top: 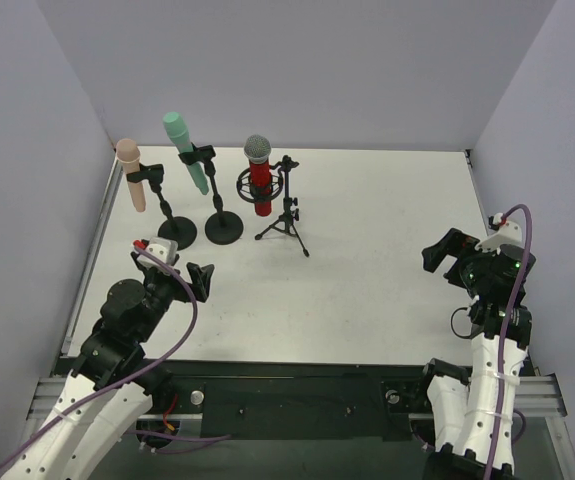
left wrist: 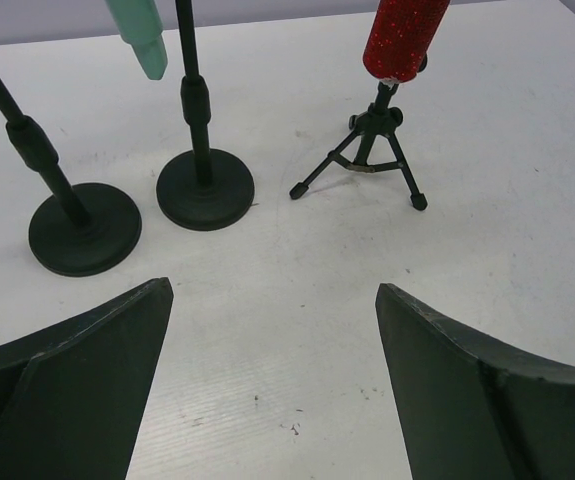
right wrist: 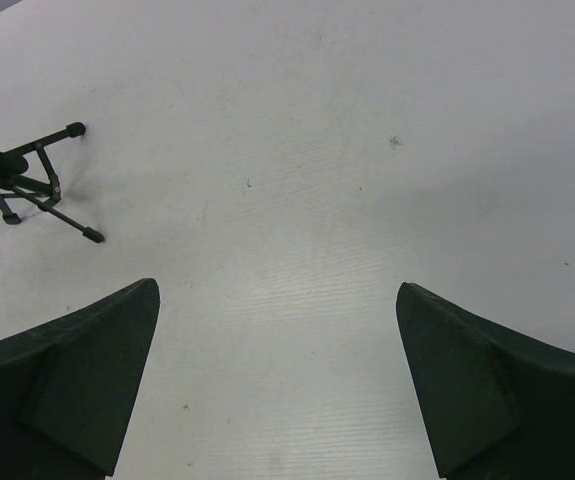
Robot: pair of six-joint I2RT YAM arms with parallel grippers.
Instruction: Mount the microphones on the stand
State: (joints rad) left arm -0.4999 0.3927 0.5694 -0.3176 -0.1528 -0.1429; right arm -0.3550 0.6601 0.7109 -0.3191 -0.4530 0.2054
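White table [top: 367,260]: pink mic [top: 132,178], green mic [top: 186,150], red mic [top: 260,180] all sit in stands [top: 224,227]; left gripper [top: 197,281], right gripper [top: 453,257] wide, empty.

Obstacles crowd the far left of the table [top: 387,220]. The pink microphone [top: 132,175] on its round-base stand [top: 177,232] sits near the left wall [top: 37,180]. The green microphone [top: 187,150] on a second round-base stand [top: 224,227] is just beside it, then the red microphone [top: 261,180] on a tripod [top: 287,225] with splayed legs. Gaps between the three are narrow. A strip of bare surface separates the bases from the left gripper [top: 199,278], its jaws spread. From the tripod rightward to the right gripper [top: 450,258], also spread, nothing stands in the way.
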